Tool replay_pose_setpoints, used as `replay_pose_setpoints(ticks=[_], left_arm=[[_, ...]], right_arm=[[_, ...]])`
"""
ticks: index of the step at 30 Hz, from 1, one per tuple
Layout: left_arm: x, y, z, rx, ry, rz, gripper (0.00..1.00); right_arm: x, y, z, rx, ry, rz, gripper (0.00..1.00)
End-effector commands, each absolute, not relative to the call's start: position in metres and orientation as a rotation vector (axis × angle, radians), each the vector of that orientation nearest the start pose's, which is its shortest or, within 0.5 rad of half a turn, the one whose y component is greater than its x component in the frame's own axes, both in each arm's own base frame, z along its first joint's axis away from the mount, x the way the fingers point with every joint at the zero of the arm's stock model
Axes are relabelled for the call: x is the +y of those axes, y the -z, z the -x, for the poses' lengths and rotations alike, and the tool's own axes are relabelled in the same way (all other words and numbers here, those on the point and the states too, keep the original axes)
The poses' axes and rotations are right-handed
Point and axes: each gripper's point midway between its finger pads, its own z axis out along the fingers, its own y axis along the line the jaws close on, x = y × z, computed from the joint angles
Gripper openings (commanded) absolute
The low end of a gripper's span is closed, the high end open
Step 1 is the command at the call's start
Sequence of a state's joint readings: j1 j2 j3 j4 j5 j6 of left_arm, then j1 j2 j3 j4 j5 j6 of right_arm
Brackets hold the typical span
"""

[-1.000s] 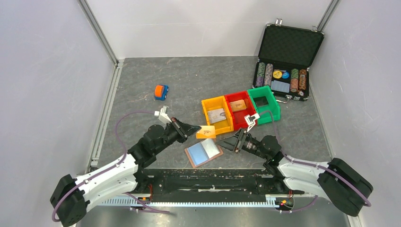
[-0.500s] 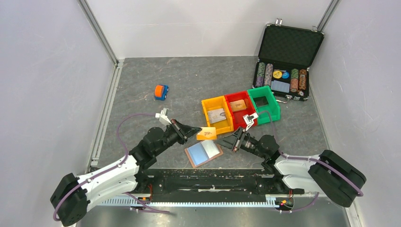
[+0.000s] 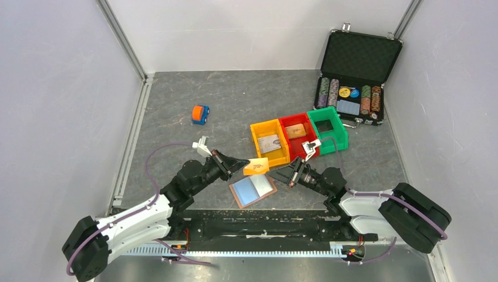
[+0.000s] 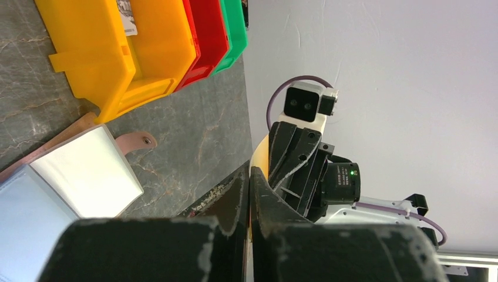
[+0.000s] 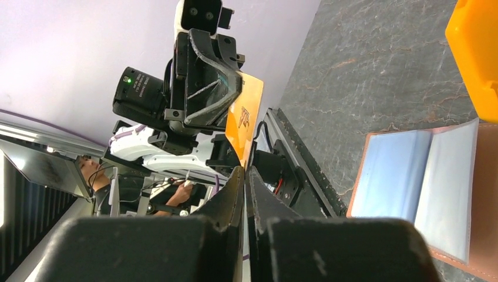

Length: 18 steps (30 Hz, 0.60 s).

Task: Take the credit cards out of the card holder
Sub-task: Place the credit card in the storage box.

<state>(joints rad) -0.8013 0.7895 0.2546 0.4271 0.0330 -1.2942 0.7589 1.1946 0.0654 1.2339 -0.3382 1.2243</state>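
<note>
Holding orange card (image 3: 258,167) in left tool (image 3: 246,164), long axis rightward.

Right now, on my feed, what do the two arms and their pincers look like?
The left arm and right arm: white shells low down, black joints and forearms. A purple cable loops along each to a small white wrist camera. The left pincer and right pincer are black, wedge-shaped, two-fingered.

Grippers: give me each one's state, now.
Left gripper: shut on the yellow-orange card.
Right gripper: shut, apparently pinching that card's other edge.
</note>
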Motion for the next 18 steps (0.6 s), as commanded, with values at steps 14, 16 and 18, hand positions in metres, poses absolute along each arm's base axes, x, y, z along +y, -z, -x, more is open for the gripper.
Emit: replay_pose_setpoints(ticks=[14, 16, 18], left_arm=[[-0.244, -0.182, -0.188, 1.969, 1.362, 0.415, 1.0], [-0.242, -0.184, -0.188, 1.987, 1.315, 0.358, 1.0], [-0.239, -0.184, -0.188, 2.018, 1.235, 0.296, 1.0]], right_arm=[[0.265, -0.188, -0.197, 1.789, -1.618, 0.076, 0.0], [0.259, -0.186, -0.21, 1.826, -1.516, 0.107, 0.0], [0.249, -0.185, -0.224, 1.863, -1.411, 0.124, 0.0]])
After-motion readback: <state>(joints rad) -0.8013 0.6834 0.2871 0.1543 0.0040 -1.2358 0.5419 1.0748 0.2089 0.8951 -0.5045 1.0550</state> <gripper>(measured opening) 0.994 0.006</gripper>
